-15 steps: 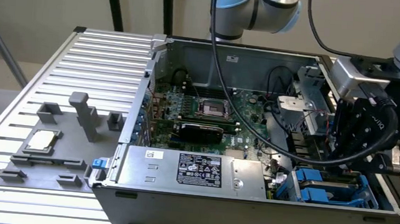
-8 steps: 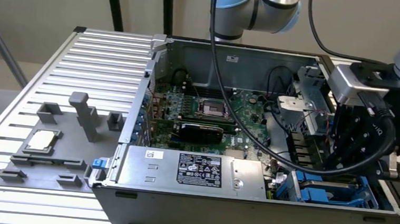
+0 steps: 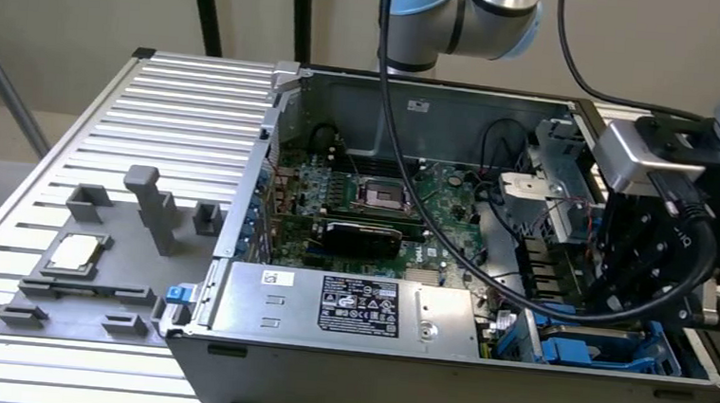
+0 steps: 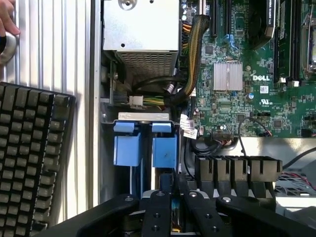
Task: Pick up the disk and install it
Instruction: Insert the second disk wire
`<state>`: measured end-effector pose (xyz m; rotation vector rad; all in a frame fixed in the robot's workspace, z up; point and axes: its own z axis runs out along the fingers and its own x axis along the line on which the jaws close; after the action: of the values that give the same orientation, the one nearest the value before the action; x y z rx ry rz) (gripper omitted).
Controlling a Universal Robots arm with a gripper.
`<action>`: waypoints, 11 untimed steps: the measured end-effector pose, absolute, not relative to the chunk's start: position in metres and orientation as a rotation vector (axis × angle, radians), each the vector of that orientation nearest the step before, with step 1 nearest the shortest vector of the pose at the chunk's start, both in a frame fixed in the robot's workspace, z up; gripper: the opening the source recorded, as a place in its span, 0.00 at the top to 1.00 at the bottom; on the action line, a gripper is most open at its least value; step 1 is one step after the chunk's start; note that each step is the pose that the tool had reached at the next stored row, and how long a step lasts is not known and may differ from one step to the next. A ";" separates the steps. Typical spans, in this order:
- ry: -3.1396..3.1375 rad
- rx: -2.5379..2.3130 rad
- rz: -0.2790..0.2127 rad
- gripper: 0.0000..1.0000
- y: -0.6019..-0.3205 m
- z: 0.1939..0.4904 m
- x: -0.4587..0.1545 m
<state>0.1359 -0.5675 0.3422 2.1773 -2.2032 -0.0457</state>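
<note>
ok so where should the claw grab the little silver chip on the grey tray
Probably by two opposite edges of the chip, coming straight down from above: it lies flat, face up, on the grey tray, with posts standing beside it.

Robotics lab bench, slatted aluminium table (image 3: 151,101), opened desktop computer case (image 3: 450,369), grey fixture tray (image 3: 86,306), keyboard (image 4: 29,158)

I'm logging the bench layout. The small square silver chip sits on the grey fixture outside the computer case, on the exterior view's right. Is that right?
Not quite. The small square silver chip does sit on the grey fixture outside the computer case, but on the exterior view's left, not its right. The exterior view shows it.
</note>
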 end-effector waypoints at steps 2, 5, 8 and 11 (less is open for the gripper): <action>-2.204 2.178 -0.047 0.84 -0.568 0.342 0.136; -2.207 2.181 -0.055 0.84 -0.569 0.340 0.136; -2.211 2.186 -0.064 0.84 -0.570 0.338 0.136; -2.214 2.189 -0.072 0.84 -0.571 0.336 0.136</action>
<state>0.1363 -0.5709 0.3363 2.1893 -2.2139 -0.0722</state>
